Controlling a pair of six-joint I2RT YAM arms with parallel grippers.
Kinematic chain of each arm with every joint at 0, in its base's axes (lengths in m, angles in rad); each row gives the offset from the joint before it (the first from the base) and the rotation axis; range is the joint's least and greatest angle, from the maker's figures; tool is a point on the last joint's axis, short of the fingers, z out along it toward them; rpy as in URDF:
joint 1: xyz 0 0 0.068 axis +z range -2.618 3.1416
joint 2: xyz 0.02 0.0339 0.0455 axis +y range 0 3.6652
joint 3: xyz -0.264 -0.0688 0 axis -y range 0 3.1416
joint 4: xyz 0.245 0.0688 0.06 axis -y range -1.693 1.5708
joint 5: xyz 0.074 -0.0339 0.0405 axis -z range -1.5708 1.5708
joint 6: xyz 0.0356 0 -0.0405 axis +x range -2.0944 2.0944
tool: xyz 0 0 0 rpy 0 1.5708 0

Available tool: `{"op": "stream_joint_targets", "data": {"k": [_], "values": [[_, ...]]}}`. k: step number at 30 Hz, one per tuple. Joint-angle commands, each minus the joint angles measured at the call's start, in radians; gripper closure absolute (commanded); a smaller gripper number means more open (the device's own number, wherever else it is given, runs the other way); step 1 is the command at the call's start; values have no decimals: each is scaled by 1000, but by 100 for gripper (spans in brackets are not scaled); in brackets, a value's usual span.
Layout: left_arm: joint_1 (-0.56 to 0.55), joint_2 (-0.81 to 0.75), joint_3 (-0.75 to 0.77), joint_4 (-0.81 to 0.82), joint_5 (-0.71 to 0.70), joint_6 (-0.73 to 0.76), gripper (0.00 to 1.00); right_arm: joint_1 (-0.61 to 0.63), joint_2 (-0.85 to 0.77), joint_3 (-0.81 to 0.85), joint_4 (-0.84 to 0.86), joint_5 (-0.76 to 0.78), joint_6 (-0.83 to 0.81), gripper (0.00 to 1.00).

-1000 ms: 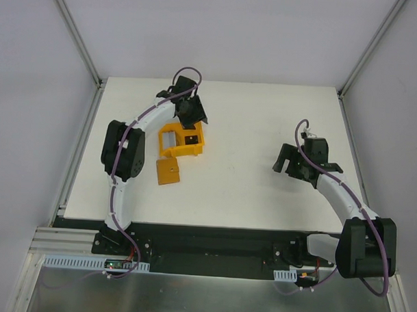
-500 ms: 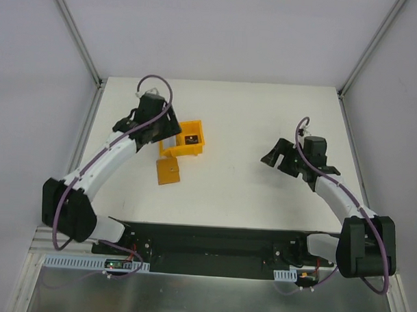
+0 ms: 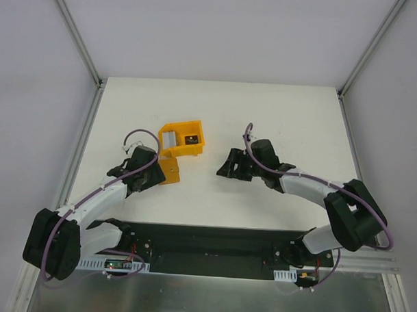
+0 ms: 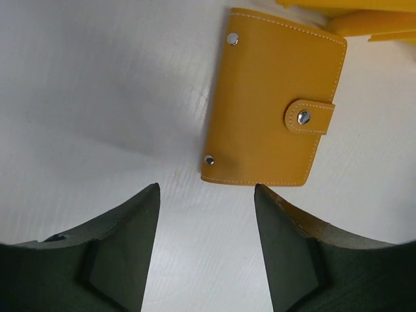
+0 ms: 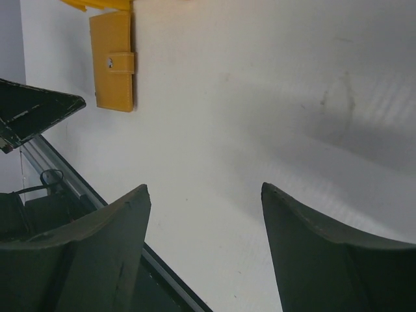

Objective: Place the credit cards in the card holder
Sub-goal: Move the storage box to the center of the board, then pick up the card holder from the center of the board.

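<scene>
Two credit cards: one grey, one dark, inside the yellow bin; none inserted.
Card holder: snapped closed, flat just beside the bin's near side.
Left gripper: fingers apart, empty, near the bin's near-left corner.
Right gripper: fingers apart, empty, right of the bin.
Remaining: seemingly everything.

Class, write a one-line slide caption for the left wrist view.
Left gripper, fingers apart and empty, poised just short of the closed, snapped card holder lying on the white table.

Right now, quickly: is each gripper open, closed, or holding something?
Left gripper: open, holding nothing; the closed card holder lies on the table just ahead of it.
Right gripper: open, holding nothing.
</scene>
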Motion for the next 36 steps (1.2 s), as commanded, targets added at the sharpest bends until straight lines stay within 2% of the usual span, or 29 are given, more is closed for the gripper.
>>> {"op": "stream_joint_targets", "data": {"k": [1,2,5,9,16,20,25,32,36], "values": [[36,41,-7,123,17,-11,41,81,93,104,129,51,78,31],[52,63,-9,149,51,4,42,92,119,122,137,51,84,32],[131,126,-27,245,207,16,54,123,171,153,161,57,101,34],[206,167,-80,334,312,10,58,149,226,204,166,47,114,36],[220,210,-113,373,349,18,57,203,346,293,177,80,146,39],[220,241,-117,394,390,29,61,230,409,328,201,116,169,43],[220,235,-143,436,441,52,73,249,493,389,201,124,179,45],[220,230,-249,719,648,23,76,253,528,382,253,109,198,50],[220,230,-269,775,705,20,77,255,545,376,278,80,202,57]]}}
